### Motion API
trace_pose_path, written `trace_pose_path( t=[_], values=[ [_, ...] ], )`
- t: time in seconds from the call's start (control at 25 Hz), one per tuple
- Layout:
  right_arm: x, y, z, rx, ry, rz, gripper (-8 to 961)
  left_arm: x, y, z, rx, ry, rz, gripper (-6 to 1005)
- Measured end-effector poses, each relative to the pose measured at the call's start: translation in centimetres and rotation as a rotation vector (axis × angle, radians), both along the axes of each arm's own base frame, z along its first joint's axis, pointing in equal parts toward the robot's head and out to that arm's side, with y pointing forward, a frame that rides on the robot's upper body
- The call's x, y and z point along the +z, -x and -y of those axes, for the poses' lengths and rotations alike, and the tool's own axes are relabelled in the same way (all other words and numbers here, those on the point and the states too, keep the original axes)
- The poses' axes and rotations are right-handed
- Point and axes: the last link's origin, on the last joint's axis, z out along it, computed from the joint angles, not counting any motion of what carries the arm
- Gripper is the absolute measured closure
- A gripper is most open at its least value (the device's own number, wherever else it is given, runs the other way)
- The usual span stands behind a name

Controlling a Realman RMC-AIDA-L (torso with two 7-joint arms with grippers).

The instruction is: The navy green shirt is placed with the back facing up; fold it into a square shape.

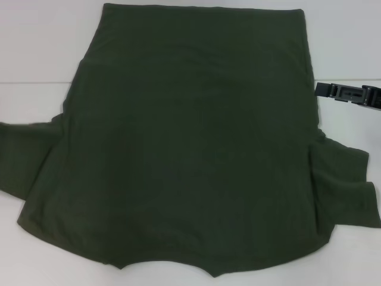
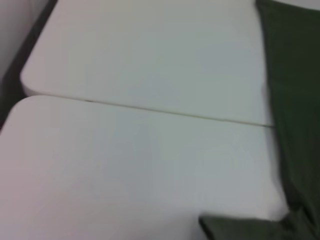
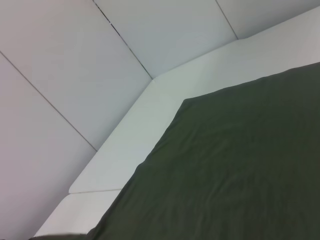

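The green shirt [image 1: 190, 149] lies flat on the white bench [image 1: 36, 47], collar nearest, hem farthest, just beside the right hand [image 1: 348, 94], which is empty, though whether it is open or closed I cannot tell.

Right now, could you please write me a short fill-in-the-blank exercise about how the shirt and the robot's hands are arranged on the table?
1. The shirt lying spread on the table is dark ____ in colour.
2. The only hand in the head view is the ____ hand, by the edge of the shirt.
3. The table under the shirt is ____ in colour.
4. The shirt's ____ stick out to both sides near the robot.

Missing words: green; right; white; sleeves
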Motion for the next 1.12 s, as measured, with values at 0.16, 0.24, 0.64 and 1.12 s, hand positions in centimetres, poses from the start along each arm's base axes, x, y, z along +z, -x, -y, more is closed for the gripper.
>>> trace_pose_path(
  t=[0.16, 0.24, 0.64, 1.12],
  values=[
    [-0.1, 0.0, 0.0, 0.001, 0.004, 0.002, 16, 0.2, -0.1, -0.2, 0.016, 0.004, -0.02, 1001],
    [-0.2, 0.0, 0.0, 0.0, 0.006, 0.0, 16, 0.2, -0.2, 0.0, 0.021, 0.006, -0.019, 1001],
    [-0.2, 0.0, 0.0, 0.004, 0.011, 0.0, 17, -1.4, -7.5, -0.7, -0.034, 0.172, 0.029, 1000],
    [-0.6, -0.2, 0.1, 0.0, 0.017, -0.001, 17, -6.1, -12.9, -2.9, -0.006, 0.301, 0.065, 1001]
  ],
)
